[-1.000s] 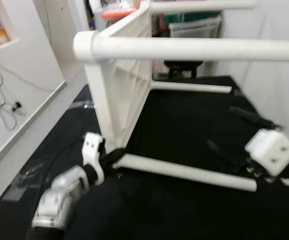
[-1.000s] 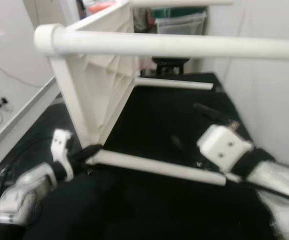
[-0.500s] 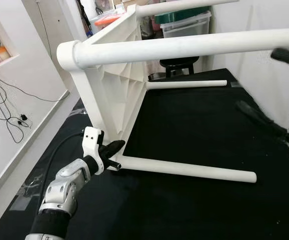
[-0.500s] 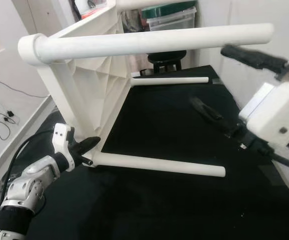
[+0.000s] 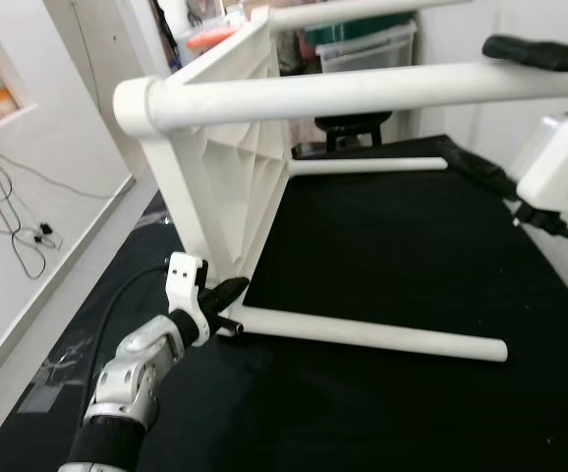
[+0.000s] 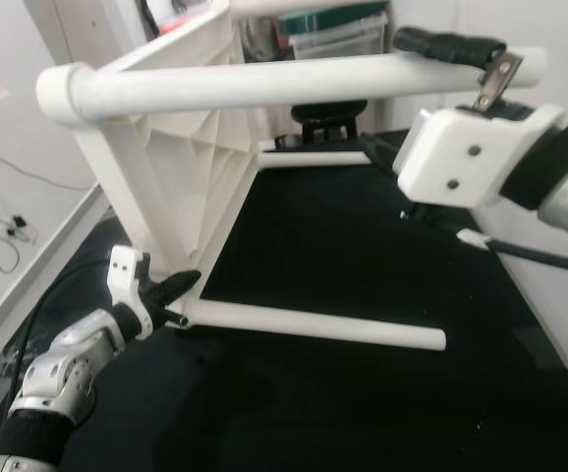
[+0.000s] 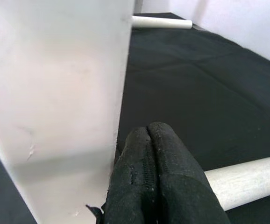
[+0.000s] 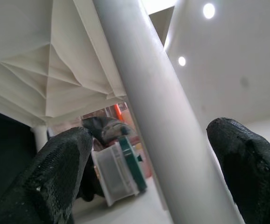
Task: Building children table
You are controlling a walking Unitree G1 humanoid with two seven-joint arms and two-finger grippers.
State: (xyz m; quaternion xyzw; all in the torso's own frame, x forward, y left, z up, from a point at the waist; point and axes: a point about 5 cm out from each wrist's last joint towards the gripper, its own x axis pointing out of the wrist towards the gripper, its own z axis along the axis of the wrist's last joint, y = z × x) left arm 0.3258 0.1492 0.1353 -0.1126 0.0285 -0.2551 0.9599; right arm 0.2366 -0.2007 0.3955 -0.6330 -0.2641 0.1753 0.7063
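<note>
Table (image 5: pixel 235 157), white plastic with four tube legs, lies on its side on a black mat (image 5: pixel 382 246). In the left eye view the left gripper (image 5: pixel 227 293) presses at the bottom corner where the lower near leg (image 5: pixel 372 334) joins the top, while the upper near leg (image 5: pixel 363 93) juts out level overhead. To my mind, a hard push at that corner could slide or tip the whole table over on the mat.

From the right eye view, the right gripper (image 6: pixel 431 93) reaches up at the far end of the upper leg, one finger above it. A pull here might twist the leg loose from its socket.

Left wrist view: the fingers (image 7: pixel 158 177) are pressed together with nothing between them, against the table's edge, so they may simply slip off.

Right wrist view: the fingers (image 8: pixel 60 168) are spread wide on either side of the leg, not clamping it.

Around stand white walls, cables (image 5: pixel 9 216) hanging on the left, and storage bins (image 5: pixel 363 44) behind.
</note>
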